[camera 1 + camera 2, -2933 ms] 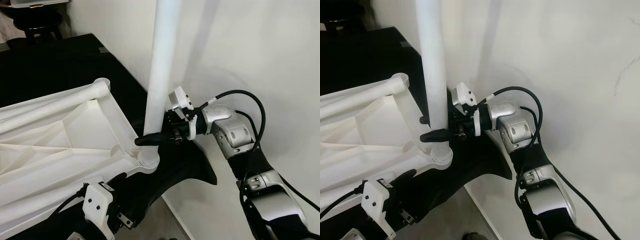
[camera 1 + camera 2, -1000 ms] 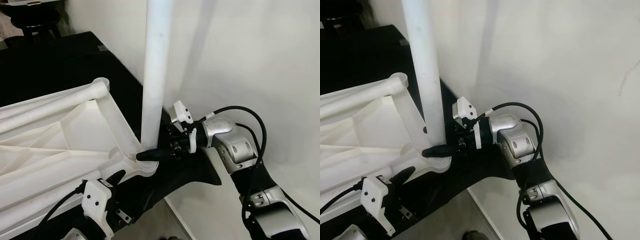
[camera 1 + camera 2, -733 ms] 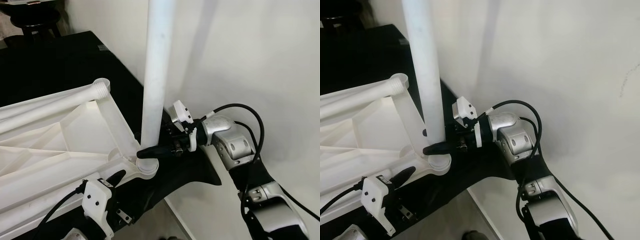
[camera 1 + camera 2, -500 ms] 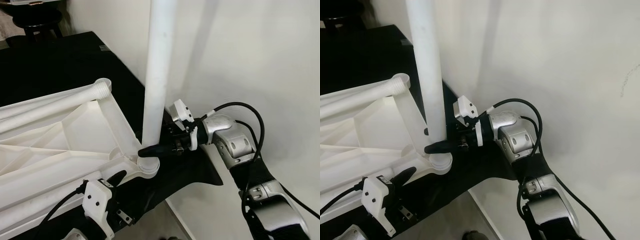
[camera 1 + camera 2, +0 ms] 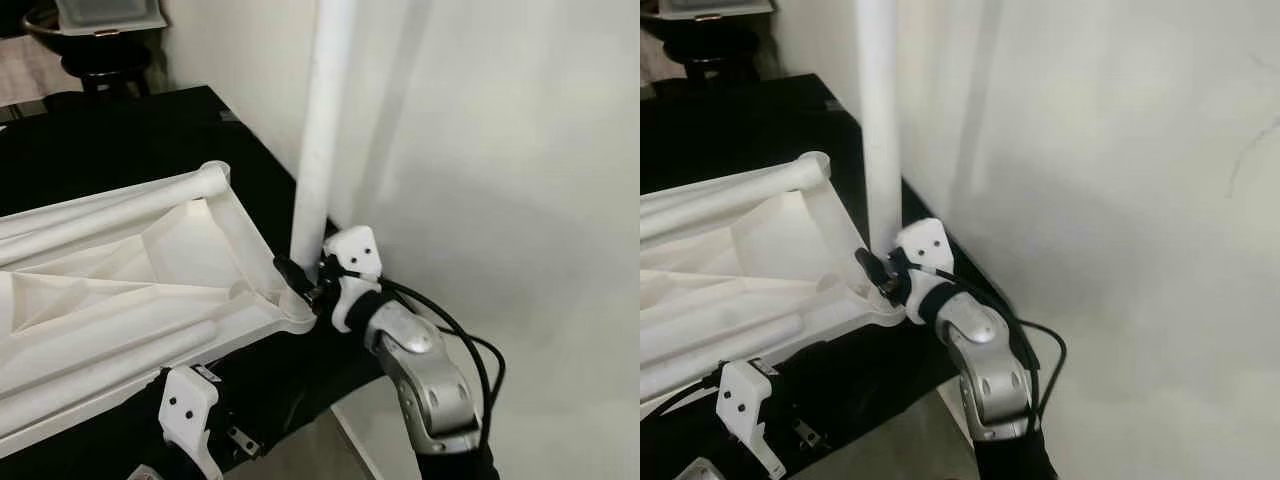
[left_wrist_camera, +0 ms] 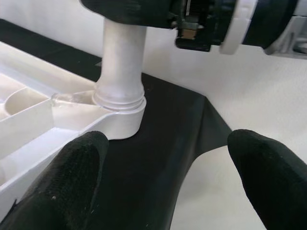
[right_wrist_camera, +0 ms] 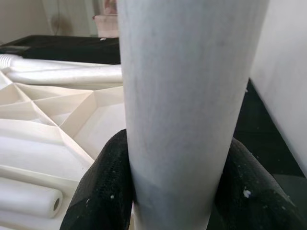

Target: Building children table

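Note:
A white plastic tabletop (image 5: 120, 290) lies upside down on a black surface. A white table leg (image 5: 320, 130) stands upright in its near right corner socket (image 6: 120, 108). My right gripper (image 5: 290, 272) is shut on this leg just above the socket, and its black fingers (image 7: 103, 187) press on both sides of the tube. My left gripper (image 6: 170, 175) is open, low at the tabletop's near edge and a short way from the socket. A second leg (image 5: 110, 210) lies along the tabletop's far edge, and another loose tube (image 7: 29, 201) lies on the underside.
A white wall (image 5: 520, 150) rises close on the right, just behind the upright leg. The black surface (image 5: 110, 130) ends in a corner below the socket. A dark stool with a white container (image 5: 105, 20) stands at the far back left.
The camera has shifted. My right forearm has swung from the right side to below the socket, still gripping the leg low down. The leg now stands straighter in its socket.

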### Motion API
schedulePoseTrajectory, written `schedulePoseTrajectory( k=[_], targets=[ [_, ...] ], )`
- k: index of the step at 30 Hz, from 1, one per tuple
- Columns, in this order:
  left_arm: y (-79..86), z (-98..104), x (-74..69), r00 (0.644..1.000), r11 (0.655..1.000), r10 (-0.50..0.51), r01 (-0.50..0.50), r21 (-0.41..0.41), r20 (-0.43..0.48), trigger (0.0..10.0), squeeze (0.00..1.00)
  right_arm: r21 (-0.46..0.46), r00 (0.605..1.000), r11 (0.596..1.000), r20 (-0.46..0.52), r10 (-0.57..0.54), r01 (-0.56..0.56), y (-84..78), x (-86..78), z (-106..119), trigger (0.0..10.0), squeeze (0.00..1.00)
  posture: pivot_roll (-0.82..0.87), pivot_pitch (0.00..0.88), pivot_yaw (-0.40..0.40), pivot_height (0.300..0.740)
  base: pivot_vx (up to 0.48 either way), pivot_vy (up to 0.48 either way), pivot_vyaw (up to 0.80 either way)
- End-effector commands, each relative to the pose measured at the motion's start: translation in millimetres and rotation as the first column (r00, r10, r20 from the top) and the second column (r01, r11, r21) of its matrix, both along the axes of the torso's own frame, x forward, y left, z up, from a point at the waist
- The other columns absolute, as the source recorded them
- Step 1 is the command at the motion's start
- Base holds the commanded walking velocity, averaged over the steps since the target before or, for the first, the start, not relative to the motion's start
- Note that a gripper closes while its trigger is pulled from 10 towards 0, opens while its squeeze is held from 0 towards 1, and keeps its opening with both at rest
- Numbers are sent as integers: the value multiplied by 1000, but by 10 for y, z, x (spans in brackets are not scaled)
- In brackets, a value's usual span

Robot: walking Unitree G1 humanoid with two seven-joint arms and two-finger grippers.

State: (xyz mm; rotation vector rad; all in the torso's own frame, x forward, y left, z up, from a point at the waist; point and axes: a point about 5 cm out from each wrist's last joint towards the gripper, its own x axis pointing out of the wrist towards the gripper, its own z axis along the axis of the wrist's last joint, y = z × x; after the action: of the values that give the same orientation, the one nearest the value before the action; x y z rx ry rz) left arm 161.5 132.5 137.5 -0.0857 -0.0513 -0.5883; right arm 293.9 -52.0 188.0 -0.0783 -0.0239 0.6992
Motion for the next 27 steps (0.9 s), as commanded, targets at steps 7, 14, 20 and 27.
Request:
schedulePoseTrajectory(
  k=[7,14,20,27],
  targets=[
    [10,-69,-12,999,1000,5,-4,9,-34,10000,0,6,959,961,-58,276,-276,121,-22,102,10000,1000,-172,163,-119,740,0,0,0],
    [-3,-72,-15,999,1000,-3,3,5,-36,10000,0,7,795,796,47,605,-606,39,-67,392,10000,1000,-173,160,-118,740,0,0,0],
    [-31,-76,-26,999,1000,-10,10,-1,-40,10000,0,-151,587,578,-24,809,-802,-79,136,351,10000,0,-157,159,-117,740,0,0,0],
    [-48,-79,-46,999,1000,-11,11,-2,-44,10000,0,-148,508,494,-74,858,-857,-30,207,361,10000,0,-146,158,-119,740,0,0,0]
  ],
)
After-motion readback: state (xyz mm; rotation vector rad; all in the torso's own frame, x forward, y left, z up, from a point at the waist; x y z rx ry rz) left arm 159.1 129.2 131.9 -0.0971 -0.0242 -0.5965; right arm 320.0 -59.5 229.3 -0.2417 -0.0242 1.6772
